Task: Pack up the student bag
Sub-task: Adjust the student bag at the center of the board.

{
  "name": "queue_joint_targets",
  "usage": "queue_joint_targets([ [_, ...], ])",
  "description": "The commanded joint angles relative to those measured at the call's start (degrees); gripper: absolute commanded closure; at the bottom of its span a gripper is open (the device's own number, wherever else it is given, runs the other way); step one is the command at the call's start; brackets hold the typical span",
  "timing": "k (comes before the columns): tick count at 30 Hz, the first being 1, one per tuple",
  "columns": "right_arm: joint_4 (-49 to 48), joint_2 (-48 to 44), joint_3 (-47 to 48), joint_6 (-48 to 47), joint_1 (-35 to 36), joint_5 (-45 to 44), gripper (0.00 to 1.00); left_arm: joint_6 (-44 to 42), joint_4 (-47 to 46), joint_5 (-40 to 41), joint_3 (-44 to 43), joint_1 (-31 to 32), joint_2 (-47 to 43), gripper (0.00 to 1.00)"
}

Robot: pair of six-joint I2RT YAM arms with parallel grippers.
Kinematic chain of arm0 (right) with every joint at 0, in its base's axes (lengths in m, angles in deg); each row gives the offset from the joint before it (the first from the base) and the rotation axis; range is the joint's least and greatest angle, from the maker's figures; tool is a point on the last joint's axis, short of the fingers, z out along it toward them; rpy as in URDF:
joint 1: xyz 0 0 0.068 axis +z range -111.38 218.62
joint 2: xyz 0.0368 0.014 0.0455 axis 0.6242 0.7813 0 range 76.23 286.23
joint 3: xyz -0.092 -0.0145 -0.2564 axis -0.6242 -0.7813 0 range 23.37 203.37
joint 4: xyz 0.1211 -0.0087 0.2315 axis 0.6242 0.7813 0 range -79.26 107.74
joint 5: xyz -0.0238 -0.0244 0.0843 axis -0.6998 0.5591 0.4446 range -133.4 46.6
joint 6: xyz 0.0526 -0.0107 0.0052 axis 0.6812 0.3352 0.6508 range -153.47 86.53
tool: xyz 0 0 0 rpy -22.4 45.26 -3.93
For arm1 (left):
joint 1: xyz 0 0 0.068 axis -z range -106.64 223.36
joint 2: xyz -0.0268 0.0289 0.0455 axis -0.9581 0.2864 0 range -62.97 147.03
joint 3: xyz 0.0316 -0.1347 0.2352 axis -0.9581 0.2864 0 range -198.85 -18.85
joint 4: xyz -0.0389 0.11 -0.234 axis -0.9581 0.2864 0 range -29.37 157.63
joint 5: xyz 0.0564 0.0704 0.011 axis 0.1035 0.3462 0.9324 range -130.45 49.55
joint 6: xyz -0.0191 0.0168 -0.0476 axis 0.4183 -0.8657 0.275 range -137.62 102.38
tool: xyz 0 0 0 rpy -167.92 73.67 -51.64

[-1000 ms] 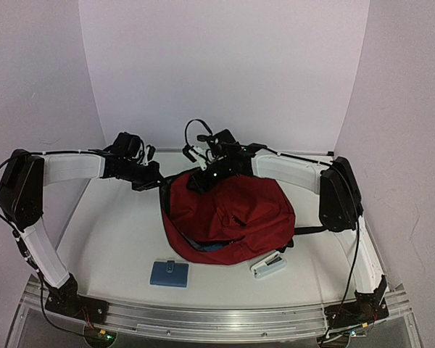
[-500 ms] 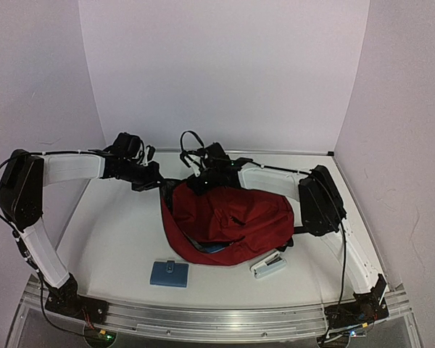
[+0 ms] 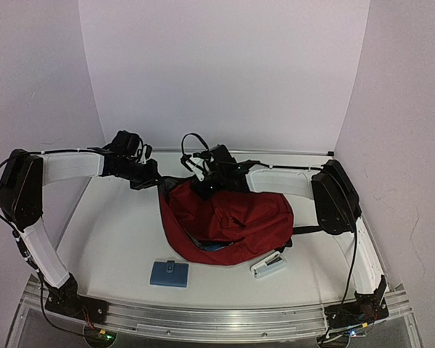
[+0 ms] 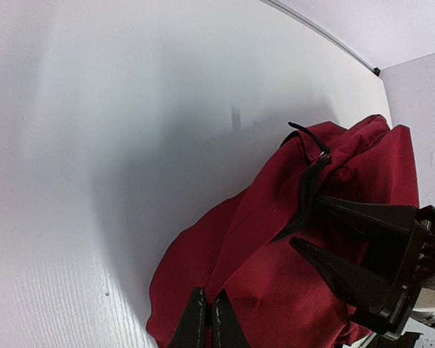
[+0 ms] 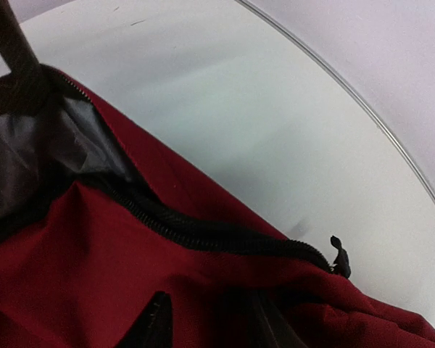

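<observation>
The student bag, dark red with a black zipper and grey lining, lies in the middle of the table with its mouth partly open. At the bag's rear left corner, my left gripper is shut, its tips pinching a fold of red fabric. My right gripper is at the bag's rear top edge. Its fingers straddle a bunched fold just below the zipper and are open. The left wrist view shows the same right gripper beside the zipper.
A blue flat case lies near the front edge, left of the bag. A white and grey object sits at the bag's front right. A black strap trails off to the right. Something blue shows inside the bag's mouth.
My right gripper has narrowed onto the bag's fabric and shifted slightly left. The bag's rear edge has been drawn left and flattened. The left arm has barely moved.
</observation>
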Motion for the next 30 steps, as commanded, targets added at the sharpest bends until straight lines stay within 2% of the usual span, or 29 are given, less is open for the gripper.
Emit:
queue_joint_targets([
  [1, 5.1, 0.1, 1.0, -2.4, 0.7, 0.2, 0.57, -0.2, -5.6, 1.0, -3.4, -1.8, -2.7, 1.00],
  [5, 7.5, 6.0, 4.4, -3.1, 0.7, -0.5, 0.56, -0.3, -7.4, 0.1, -2.7, -1.8, -3.3, 1.00],
  [9, 10.3, 9.9, 7.7, -4.0, 0.4, -5.6, 0.55, -1.0, -8.6, -1.3, -2.8, -1.8, -3.3, 1.00],
  [12, 13.5, 9.6, 8.8, -3.0, -0.7, -2.6, 0.55, -1.3, -9.2, -1.5, -2.6, -2.1, -3.1, 1.00],
  [14, 16.0, 7.2, 8.5, -2.5, -0.8, 1.5, 0.49, -1.2, -8.3, -1.6, -3.2, -2.8, -1.8, 0.99],
  [19, 18.7, -6.2, 4.4, 3.7, -1.0, 16.5, 0.26, -1.7, -6.0, -1.8, -2.8, -3.2, -1.8, 0.74],
  [25, 19.7, -23.9, -5.0, 8.4, -4.7, 22.8, 0.17, -5.9, -2.7, 0.2, 2.5, -2.2, -13.4, 0.43],
  [30, 22.6, -34.1, -16.4, 7.9, -11.7, 23.1, 0.16, -13.5, 5.4, 0.2, 3.7, 4.1, -21.0, 0.37],
])
